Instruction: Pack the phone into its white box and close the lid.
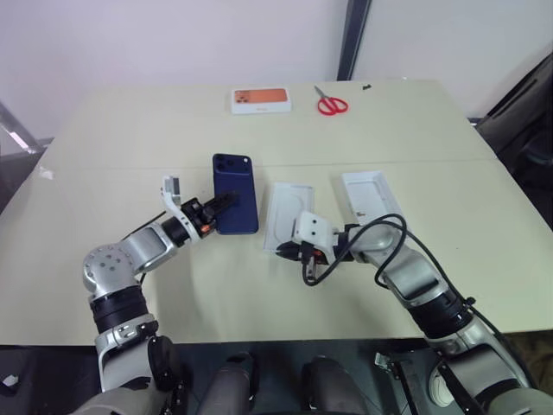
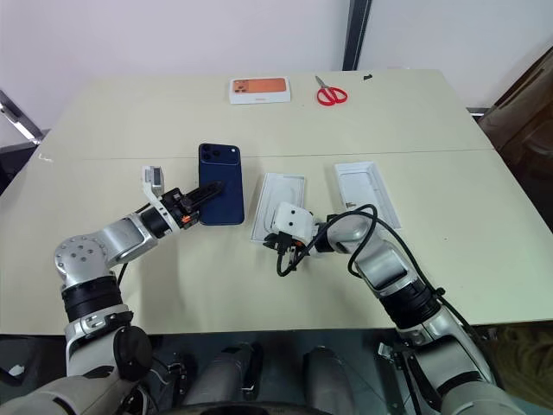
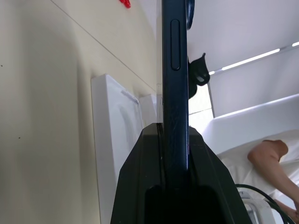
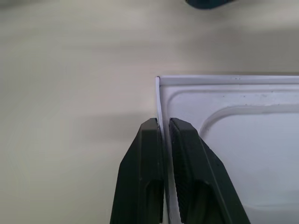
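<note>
Left hand (image 1: 226, 201) holds phone (image 1: 235, 194) lengthwise away.

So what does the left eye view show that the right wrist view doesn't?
Left eye view adds the wider scene: the left gripper gripping the dark blue phone, a second white tray, red scissors and an orange-pictured box. Right wrist view adds close detail: the right gripper pinching the thin wall of the recessed white tray at its corner. Both share that tray and the right gripper.
</note>
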You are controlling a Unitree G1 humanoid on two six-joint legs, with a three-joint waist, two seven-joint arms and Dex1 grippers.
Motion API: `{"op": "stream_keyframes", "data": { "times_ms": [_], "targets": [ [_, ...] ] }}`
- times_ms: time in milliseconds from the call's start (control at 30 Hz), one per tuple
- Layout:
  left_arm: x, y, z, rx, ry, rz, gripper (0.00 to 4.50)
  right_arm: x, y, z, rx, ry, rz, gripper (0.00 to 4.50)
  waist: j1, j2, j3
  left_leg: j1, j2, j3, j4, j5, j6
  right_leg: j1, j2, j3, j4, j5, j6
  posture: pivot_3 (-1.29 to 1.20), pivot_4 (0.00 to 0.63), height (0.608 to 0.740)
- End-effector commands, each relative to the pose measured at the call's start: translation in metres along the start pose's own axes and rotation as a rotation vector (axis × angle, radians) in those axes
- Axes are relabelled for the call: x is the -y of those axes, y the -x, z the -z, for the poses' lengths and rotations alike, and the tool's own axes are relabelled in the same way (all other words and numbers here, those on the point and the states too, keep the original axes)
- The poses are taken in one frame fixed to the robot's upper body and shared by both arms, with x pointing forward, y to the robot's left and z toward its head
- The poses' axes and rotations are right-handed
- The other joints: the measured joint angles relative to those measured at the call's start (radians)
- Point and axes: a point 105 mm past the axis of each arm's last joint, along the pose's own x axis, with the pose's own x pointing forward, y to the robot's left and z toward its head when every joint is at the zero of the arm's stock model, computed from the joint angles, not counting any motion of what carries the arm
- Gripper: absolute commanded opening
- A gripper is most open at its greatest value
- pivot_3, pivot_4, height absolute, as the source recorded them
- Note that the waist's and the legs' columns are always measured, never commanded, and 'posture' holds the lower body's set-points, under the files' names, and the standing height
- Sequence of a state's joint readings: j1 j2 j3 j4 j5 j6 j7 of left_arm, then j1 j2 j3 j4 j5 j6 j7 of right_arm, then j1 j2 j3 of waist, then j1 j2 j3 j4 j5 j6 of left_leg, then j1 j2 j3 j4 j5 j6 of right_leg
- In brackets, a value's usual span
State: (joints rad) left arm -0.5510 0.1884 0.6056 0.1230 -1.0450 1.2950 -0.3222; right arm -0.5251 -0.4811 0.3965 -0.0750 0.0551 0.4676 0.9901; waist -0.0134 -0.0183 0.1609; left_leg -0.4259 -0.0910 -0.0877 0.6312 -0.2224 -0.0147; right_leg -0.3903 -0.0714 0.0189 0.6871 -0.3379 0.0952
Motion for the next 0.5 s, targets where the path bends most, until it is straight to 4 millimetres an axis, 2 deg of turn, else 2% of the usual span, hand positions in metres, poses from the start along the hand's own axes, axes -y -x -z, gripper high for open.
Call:
{"op": "stream_keyframes", "data": {
  "times_ms": [33, 267, 400, 500],
  "targets": [
    [0.017, 0.000, -0.008, 0.031, -0.030, 0.071, 0.00, 0.000, 0.001, -0.014, 0.055, 0.032, -0.008, 0.20, 0.000, 0.000, 0.000, 0.000, 0.000, 0.000, 0.000, 0.000, 0.000, 0.000, 0.000, 0.000, 0.000, 0.000, 0.000, 0.00, 0.150, 0.734],
    [0.026, 0.000, -0.008, -0.006, -0.011, 0.123, 0.00, -0.014, -0.011, -0.027, 0.096, 0.058, -0.048, 0.20, -0.003, 0.000, 0.000, 0.000, 0.000, 0.000, 0.000, 0.000, 0.000, 0.000, 0.000, 0.000, 0.000, 0.000, 0.000, 0.00, 0.150, 0.734],
    [0.030, -0.003, 0.005, -0.068, -0.003, 0.137, 0.00, -0.026, -0.019, -0.025, 0.086, 0.104, -0.077, 0.20, 0.000, 0.000, 0.000, 0.000, 0.000, 0.000, 0.000, 0.000, 0.000, 0.000, 0.000, 0.000, 0.000, 0.000, 0.000, 0.00, 0.150, 0.734],
    [0.028, -0.004, 0.013, -0.086, 0.011, 0.130, 0.00, -0.034, -0.019, -0.027, 0.099, 0.108, -0.109, 0.20, 0.001, 0.000, 0.000, 0.000, 0.000, 0.000, 0.001, 0.000, 0.000, 0.000, 0.000, 0.000, 0.000, 0.000, 0.000, 0.00, 0.150, 0.734]
  ]
}}
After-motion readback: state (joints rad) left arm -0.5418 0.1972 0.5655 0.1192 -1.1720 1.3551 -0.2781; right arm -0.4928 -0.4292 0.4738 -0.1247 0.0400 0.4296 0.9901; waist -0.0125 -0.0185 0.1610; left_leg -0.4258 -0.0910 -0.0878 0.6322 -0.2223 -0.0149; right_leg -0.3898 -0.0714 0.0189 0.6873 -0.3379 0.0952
